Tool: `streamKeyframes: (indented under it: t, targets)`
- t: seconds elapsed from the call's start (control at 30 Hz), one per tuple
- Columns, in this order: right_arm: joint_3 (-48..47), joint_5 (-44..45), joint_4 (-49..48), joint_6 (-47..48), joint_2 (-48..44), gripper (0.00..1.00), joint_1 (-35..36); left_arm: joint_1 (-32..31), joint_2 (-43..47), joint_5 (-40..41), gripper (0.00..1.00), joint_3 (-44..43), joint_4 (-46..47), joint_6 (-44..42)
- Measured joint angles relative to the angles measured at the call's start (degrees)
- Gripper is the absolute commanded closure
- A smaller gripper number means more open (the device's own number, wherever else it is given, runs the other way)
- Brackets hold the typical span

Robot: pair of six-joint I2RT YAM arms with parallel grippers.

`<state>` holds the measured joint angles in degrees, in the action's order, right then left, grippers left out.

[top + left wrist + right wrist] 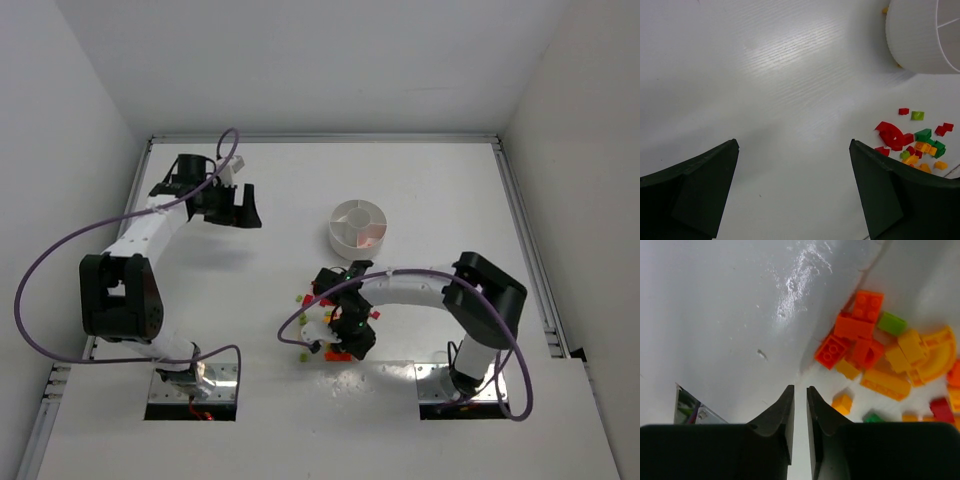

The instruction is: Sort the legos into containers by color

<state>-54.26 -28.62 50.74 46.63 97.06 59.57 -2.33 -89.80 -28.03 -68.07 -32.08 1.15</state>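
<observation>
The left fingers [245,208] hang spread wide and empty over bare tabletop [290,180] in the upper left of the overhead view, well apart from everything else. In the left wrist view they fill the two lower corners, with white surface between them. The dish [915,40] shows its white wall at the upper right. The legos [914,145] lie in a loose heap at the right edge, below the dish and apart from it, with red, orange, yellow and green mixed together.

From above, the dish sits right of centre. It is round and white, split into wedges around a small middle cup. One wedge at its lower right looks pinkish, though what lies in it is too small to tell. The legos are scattered below and left of the dish, around the right arm's wrist, which covers some of them.

The right fingers [780,415] are drawn nearly together, with only a thin slit between them and no brick showing in it. They stand at bottom centre of the right wrist view. The legos spread to their upper right, and a small yellow-orange brick lies just right of the tips.
</observation>
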Motion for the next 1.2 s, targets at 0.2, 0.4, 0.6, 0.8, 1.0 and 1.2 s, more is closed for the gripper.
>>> streamKeyframes:
  t: [0.2, 0.4, 0.6, 0.8, 1.0, 1.2]
  targets:
    - [0.0, 0.3, -4.3, -4.7, 5.7, 0.88, 2.1, 0.0, 3.9, 0.0, 0.01, 2.4, 0.0, -0.6]
    - [-1.4, 1.4, -4.6, -10.6, 7.6, 0.88, 2.2, 0.5, 4.9, 0.0, 0.01, 3.4, 0.2, -0.7]
    - [-3.8, 3.1, -3.7, -16.8, 10.0, 0.88, 2.1, 1.3, 5.0, 0.0, 0.01, 3.8, 0.2, -0.7]
    - [-8.0, 5.6, -9.2, -21.0, 11.6, 0.88, 1.9, 2.1, 5.6, 0.0, 0.01, 3.8, 0.2, -0.7]
    - [-11.1, 9.6, -21.6, -22.6, 12.9, 0.88, 1.1, 2.8, 5.6, 0.0, 0.01, 3.8, 0.5, -0.5]
    - [-11.7, 14.9, -28.1, -25.4, 13.6, 0.8, -0.2, 3.8, 5.6, 0.0, 0.01, 3.8, 0.5, -0.2]
